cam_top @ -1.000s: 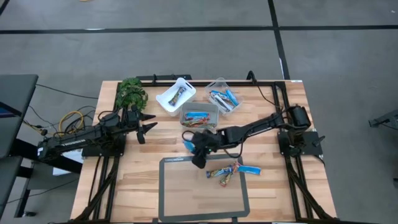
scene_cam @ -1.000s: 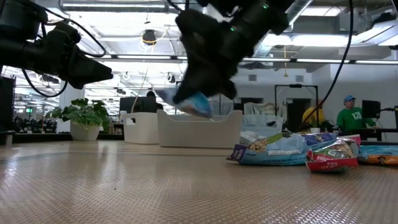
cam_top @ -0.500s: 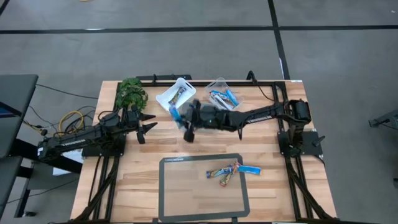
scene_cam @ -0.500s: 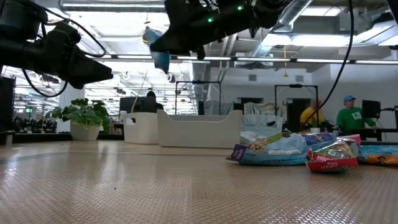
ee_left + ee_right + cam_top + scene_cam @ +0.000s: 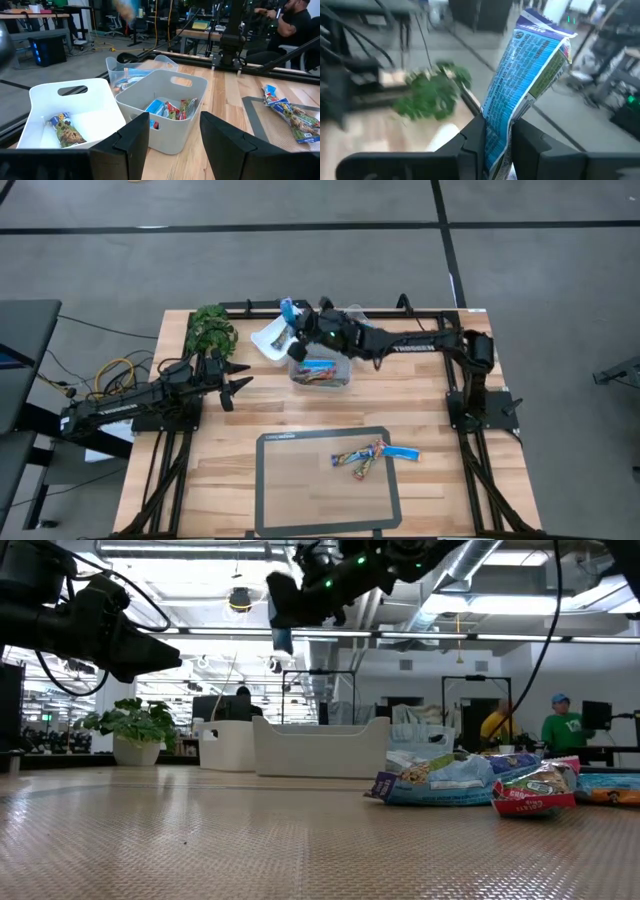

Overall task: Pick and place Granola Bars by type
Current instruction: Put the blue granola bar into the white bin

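My right gripper is shut on a bright blue granola bar, high above the far tubs; the bar also shows in the right wrist view and the low view. Below stand a white tub with one brownish bar, a grey tub with several bars, and a clear tub with blue bars. Three bars lie on the dark mat. My left gripper is open and empty at the table's left. My right gripper pinches the blue bar near one end between its two fingers. The rest of the bar sticks out past the fingertips. The arm reaches in from the table's right, roughly level. The bar is lifted clear of the tubs and the table.
A green plant stands at the far left corner, next to the white tub. The dark mat lies at the near middle. People and desks show in the room beyond the table.
My right gripper has risen from just above the mat's far left corner and swung toward the table's far edge with the blue bar, turning as it went. It now hangs above the white and clear tubs. The bar has stayed in its fingers.
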Robot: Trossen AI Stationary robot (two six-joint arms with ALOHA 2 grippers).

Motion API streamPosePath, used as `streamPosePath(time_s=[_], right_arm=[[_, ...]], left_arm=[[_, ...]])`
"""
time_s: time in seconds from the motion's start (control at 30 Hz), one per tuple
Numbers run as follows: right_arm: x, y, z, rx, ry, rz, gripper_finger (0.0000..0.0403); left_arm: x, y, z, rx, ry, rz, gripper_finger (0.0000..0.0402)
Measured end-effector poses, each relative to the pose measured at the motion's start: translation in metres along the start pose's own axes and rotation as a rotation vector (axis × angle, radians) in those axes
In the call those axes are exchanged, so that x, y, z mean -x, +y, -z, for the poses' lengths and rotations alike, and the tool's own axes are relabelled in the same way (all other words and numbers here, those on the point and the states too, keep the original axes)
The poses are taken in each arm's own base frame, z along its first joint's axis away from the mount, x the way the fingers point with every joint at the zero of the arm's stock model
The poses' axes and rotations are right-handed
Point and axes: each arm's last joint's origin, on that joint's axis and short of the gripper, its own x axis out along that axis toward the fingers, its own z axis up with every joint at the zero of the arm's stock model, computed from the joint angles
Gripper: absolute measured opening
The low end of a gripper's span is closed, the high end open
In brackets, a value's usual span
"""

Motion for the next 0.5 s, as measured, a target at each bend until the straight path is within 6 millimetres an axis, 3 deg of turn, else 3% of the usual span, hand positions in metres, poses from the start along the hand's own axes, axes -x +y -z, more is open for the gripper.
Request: streamPosePath(time_s=[0.23,0.5], right_arm=[[-0.034,-0.022,-0.005,0.162,0.165,0.024,0.0066],[-0.079,-0.026,-0.002,0.305,0.249,0.004,0.0066]], left_arm=[[0.0,0.0,0.0,0.0,0.0,0.0,0.0169],[0.0,0.0,0.0,0.0,0.0,-0.001,0.0169]])
